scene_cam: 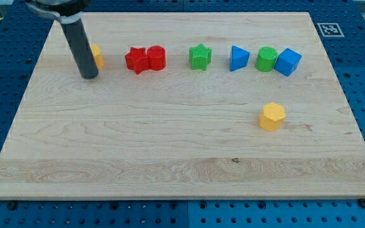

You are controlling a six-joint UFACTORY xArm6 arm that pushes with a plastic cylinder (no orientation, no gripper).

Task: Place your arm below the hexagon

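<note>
The yellow hexagon (pixel 272 116) lies on the wooden board (pixel 170 145) at the view's right, below the row of blocks. My tip (pixel 89 76) rests on the board at the view's upper left, far to the left of the hexagon and slightly higher than it. The dark rod hides part of a yellow block (pixel 97 56) just to its right; that block's shape cannot be made out.
A row of blocks runs along the view's top: a red star (pixel 135 59), a red cylinder (pixel 156 57), a green star (pixel 200 56), a blue triangle (pixel 238 57), a green cylinder (pixel 266 59), a blue cube (pixel 288 61).
</note>
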